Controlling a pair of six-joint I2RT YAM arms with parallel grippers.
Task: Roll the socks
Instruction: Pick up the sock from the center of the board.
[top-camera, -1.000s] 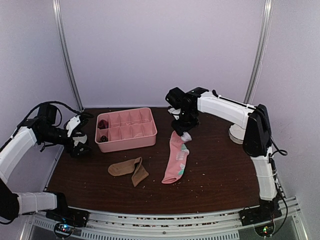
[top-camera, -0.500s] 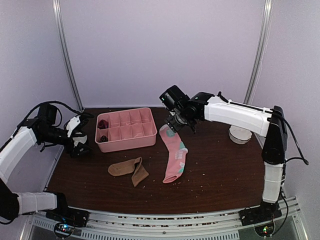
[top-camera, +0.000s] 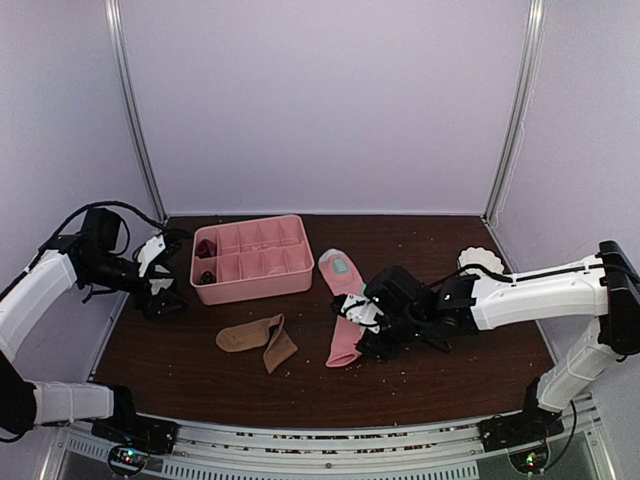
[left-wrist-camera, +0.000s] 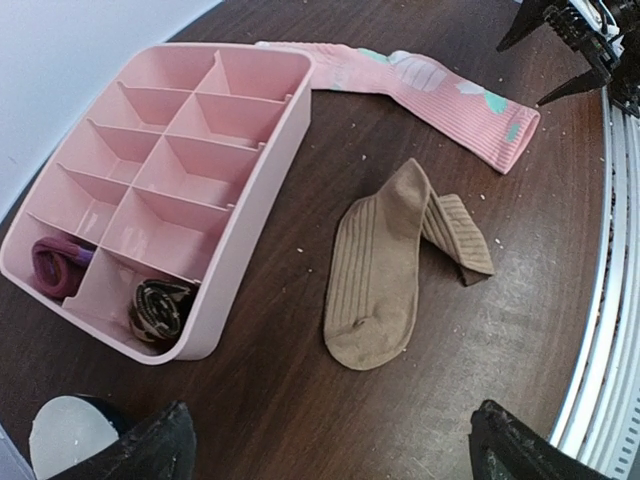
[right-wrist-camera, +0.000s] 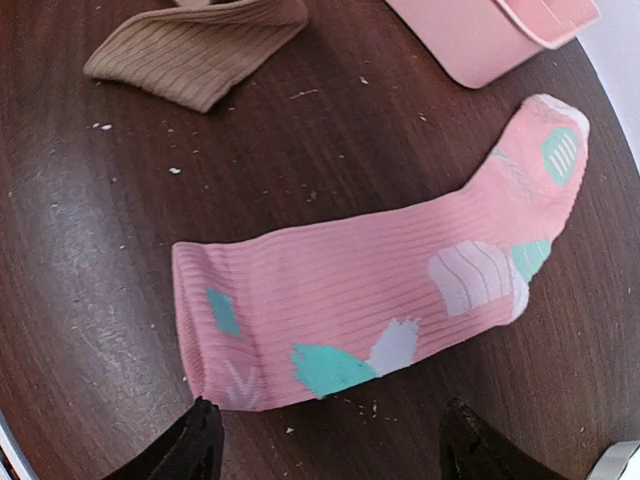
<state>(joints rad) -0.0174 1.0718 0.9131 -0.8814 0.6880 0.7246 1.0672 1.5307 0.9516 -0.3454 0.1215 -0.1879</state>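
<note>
Swung down from beside the tray (top-camera: 250, 289), the right hand (top-camera: 362, 331) now hovers over the pink sock (right-wrist-camera: 380, 290), jaws wide and empty. That sock lies flat on the table (top-camera: 455, 372), toe toward the tray's right end, its cuff partly hidden in the top view. The left hand (top-camera: 160, 288) gapes left of the tray. Tan socks (left-wrist-camera: 380, 270) lie folded, overlapping, before it.

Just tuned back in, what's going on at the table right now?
The right gripper hovers open at the near end of the pink sock, which lies flat and unrolled. The left gripper hangs open beside the pink divided tray, holding nothing. The tan socks lie folded in front of the tray, untouched.
</note>
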